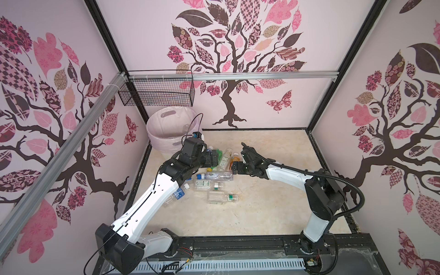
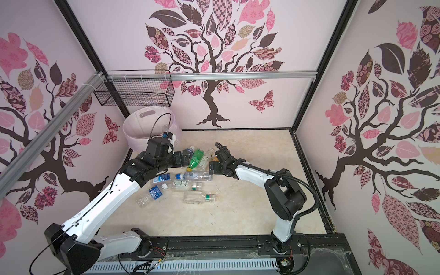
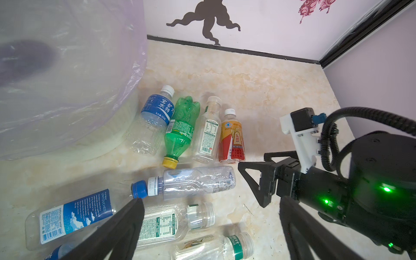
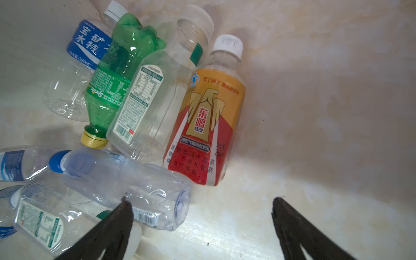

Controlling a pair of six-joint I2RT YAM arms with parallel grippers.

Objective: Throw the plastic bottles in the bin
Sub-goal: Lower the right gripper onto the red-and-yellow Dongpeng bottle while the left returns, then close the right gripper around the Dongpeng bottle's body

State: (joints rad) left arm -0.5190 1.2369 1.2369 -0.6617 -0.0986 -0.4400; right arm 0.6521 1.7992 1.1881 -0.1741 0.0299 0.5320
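Spreading wide and holding nothing, the left fingers (image 3: 126, 225) hung high over the heap, one tip appearing just beside the blue cap of a crumpled clear bottle (image 3: 198, 182). The right fingers (image 4: 112, 225) stood just as far apart and were equally empty. One of their tips was at that same bottle's base, and the orange-red bottle (image 4: 209, 117) lay just ahead of the gap between them. Beside the orange-red one lay a clear white-labelled bottle (image 3: 208, 135), a green bottle (image 3: 182, 128) and a blue-labelled bottle (image 3: 157, 110), side by side and touching. Taken together, the plastic bottles (image 2: 187, 185) numbered about ten, all on their sides in a loose cluster on the desk (image 1: 262, 190). The nearest were close to the bin (image 1: 157, 126), which stood in the far left corner with its translucent liner (image 3: 67, 67) draped over the rim. Inside it a faint clear shape might have been a bottle, though I could not tell. By my judgement almost the whole job remained: nothing was gripped, and every bottle visible on the desk was yet to be lifted and dropped in.
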